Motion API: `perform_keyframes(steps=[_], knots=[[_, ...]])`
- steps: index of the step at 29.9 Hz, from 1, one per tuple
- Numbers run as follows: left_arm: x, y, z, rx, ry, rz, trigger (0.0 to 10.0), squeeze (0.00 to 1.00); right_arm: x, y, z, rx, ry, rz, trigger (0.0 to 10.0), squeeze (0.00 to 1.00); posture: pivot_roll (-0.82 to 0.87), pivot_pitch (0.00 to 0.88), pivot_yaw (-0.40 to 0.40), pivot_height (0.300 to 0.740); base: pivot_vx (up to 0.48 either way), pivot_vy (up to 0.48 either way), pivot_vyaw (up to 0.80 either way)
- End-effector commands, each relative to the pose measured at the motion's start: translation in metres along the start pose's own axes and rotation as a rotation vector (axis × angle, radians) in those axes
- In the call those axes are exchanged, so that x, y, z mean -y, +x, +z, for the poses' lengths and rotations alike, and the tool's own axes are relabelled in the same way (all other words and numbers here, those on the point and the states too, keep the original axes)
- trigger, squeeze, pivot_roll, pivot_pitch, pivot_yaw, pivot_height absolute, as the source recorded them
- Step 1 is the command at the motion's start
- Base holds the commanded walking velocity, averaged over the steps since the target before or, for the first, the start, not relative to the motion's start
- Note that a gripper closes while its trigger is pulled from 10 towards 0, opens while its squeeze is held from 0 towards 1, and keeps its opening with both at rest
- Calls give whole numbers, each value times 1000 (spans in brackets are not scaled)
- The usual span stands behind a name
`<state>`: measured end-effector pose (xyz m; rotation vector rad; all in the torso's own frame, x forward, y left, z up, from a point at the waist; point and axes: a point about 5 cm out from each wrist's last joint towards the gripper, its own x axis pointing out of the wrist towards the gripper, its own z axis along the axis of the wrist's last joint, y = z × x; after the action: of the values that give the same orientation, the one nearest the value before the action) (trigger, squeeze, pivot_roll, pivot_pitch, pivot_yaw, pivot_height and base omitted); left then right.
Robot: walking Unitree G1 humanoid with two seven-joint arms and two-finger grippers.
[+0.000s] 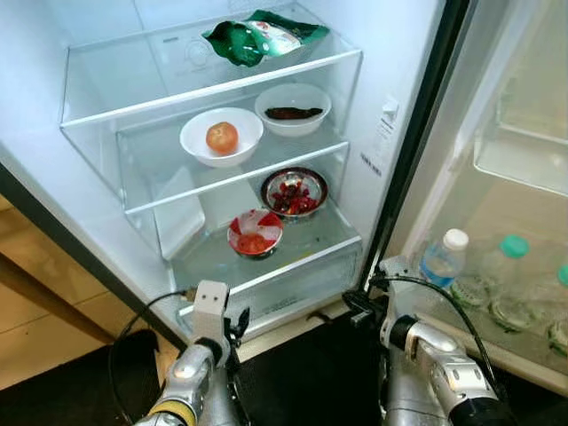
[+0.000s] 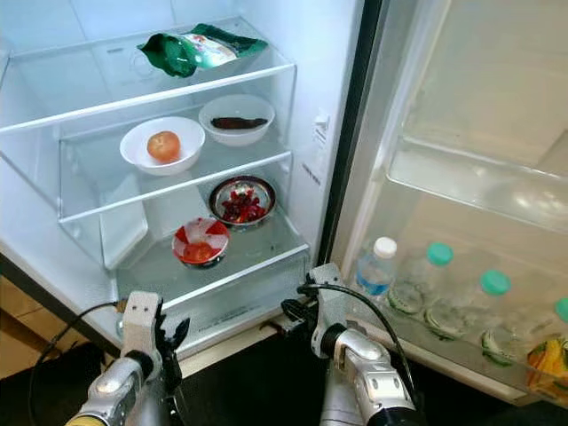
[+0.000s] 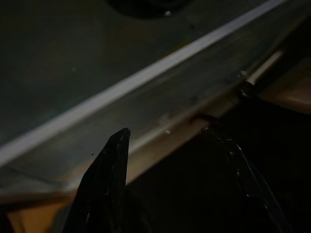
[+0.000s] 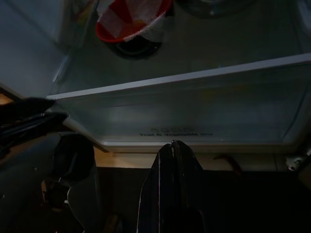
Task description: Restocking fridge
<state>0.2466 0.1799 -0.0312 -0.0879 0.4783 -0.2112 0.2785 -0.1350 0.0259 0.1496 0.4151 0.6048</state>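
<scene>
The open fridge takes up most of the upper left and centre of the head views, with its door swung out on the right side of the frame. The door's lower rack holds a row of water bottles (one white cap, the others teal).

Inside, the top glass shelf near the upper centre carries a green snack bag. One shelf down sit two white bowls side by side: the left one with a tomato in it, the right bowl with something dark and long. On the lowest shelf, a metal bowl of red berries sits toward the back, and a red and white bowl sits in front of it, slightly left.

Both arms hang low at the bottom edge of the frame, in front of the fridge's bottom drawer. The left gripper has its fingers spread apart with nothing between them. The right gripper has its fingers pressed together, also empty, pointed at the drawer front.
</scene>
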Motion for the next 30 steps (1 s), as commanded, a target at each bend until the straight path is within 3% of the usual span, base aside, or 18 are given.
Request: perform_keyframes(steps=[1,22,30], knots=[[6,-4,-13,-41,-65,-32,10000,0,2,0,-6,-8,15,-2,10000,0,-17,63,43,501,0,0,0],[9,-3,-12,-25,-131,-79,10000,0,6,0,-24,-31,61,-4,10000,0,-12,51,42,569,0,0,0],[13,-4,-20,-81,-126,-85,10000,0,7,-2,-32,-58,52,-22,10000,0,-13,48,40,588,0,0,0]])
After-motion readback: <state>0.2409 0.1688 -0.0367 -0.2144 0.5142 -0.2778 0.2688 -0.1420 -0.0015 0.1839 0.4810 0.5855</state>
